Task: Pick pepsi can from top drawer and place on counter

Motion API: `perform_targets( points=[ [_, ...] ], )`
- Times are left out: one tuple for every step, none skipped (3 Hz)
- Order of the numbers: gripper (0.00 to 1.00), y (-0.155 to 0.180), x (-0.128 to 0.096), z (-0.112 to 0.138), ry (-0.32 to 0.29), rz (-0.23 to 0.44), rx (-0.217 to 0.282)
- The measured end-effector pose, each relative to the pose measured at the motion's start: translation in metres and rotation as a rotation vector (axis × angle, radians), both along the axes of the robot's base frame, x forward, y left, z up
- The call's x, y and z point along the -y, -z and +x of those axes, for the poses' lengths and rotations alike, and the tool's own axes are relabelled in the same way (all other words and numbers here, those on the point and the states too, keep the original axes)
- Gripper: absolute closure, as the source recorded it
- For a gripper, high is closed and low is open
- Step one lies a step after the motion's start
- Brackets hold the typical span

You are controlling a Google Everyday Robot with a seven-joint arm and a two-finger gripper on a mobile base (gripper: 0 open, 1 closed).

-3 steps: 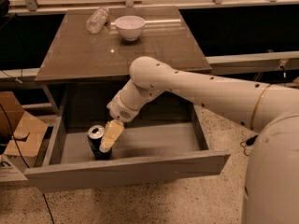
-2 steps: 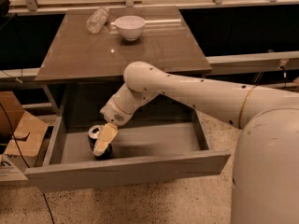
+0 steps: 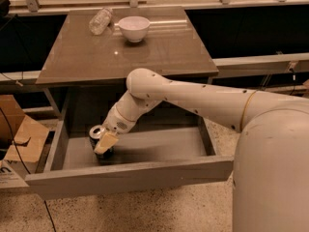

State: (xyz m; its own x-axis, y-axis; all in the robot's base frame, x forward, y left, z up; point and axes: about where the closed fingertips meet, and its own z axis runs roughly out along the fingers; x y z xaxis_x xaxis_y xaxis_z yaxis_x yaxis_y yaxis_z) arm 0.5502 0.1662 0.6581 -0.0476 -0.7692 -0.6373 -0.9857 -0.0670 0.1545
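The pepsi can [image 3: 96, 131] stands upright on the floor of the open top drawer [image 3: 145, 174], at its left end. Its silver top shows and its dark blue body is partly hidden. My gripper [image 3: 103, 146] reaches down into the drawer from the right and sits right at the can, with its pale tip over the can's front side. The white arm [image 3: 193, 95] stretches from the lower right, passing in front of the front edge of the counter [image 3: 159, 57]. The counter is the glossy brown-grey top above the drawer.
A white bowl [image 3: 133, 28] and a clear plastic bottle [image 3: 100, 21] lying on its side sit at the back of the counter. A cardboard box [image 3: 19, 134] stands on the speckled floor left of the drawer. Dark shelving runs behind.
My gripper has moved left along the drawer and now sits against the can. The can stands in about the same place.
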Motion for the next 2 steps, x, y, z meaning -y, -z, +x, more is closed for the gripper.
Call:
perform_targets(
  points=[
    [0.73,-0.015,0.016,0.004,0.038,0.047,0.013],
    [1.0,-0.031,0.031,0.007,0.074,0.095,0.025]
  ],
)
